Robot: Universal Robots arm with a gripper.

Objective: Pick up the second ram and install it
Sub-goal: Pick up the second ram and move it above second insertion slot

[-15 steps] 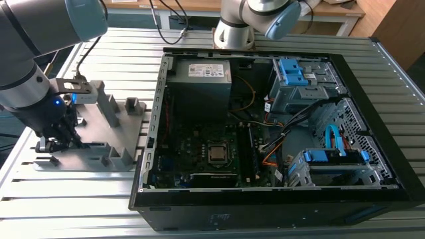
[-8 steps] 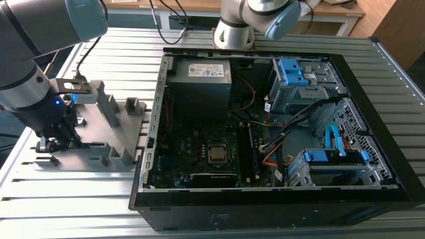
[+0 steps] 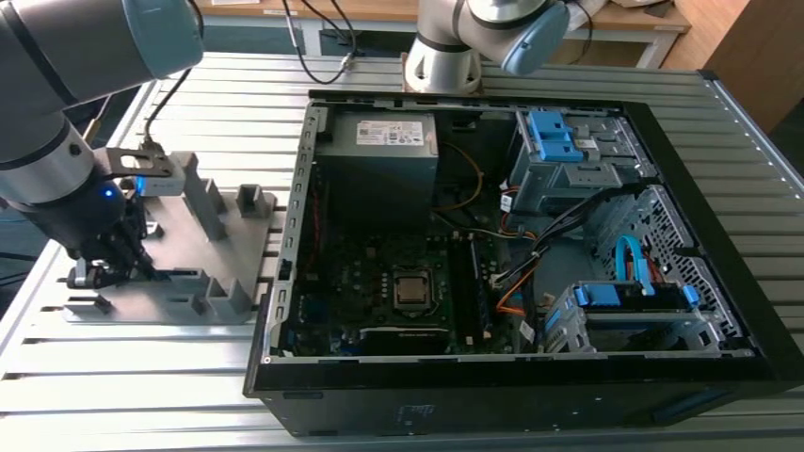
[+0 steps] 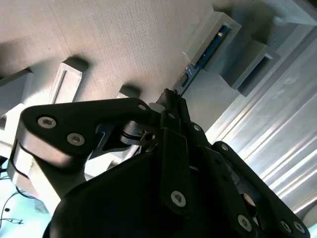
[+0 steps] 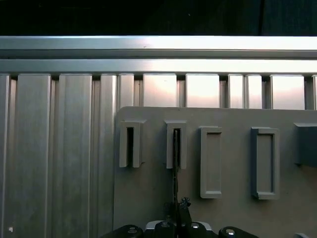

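The second ram [image 5: 175,166] stands on edge in a narrow slot of the grey holder plate [image 5: 148,198]. In the second wrist view it shows as a thin blue-green strip [image 4: 205,52] running from a grey block down to the fingertips. My gripper [image 5: 180,204] is at the near end of the stick, its dark fingers drawn together on the stick's edge [image 4: 171,96]. In the exterior view the gripper [image 3: 111,271] is low over the holder plate [image 3: 176,282], at the exterior view's left of the open computer case [image 3: 503,400].
Grey holder blocks [image 3: 207,198] rise from the plate, and the slot [image 5: 130,144] beside the ram looks dark and unfilled. Inside the case lie the motherboard [image 3: 377,273], power-supply box [image 3: 377,155], blue drive brackets [image 3: 553,137] and loose cables [image 3: 553,235]. Another arm's base [image 3: 440,56] stands behind the case.
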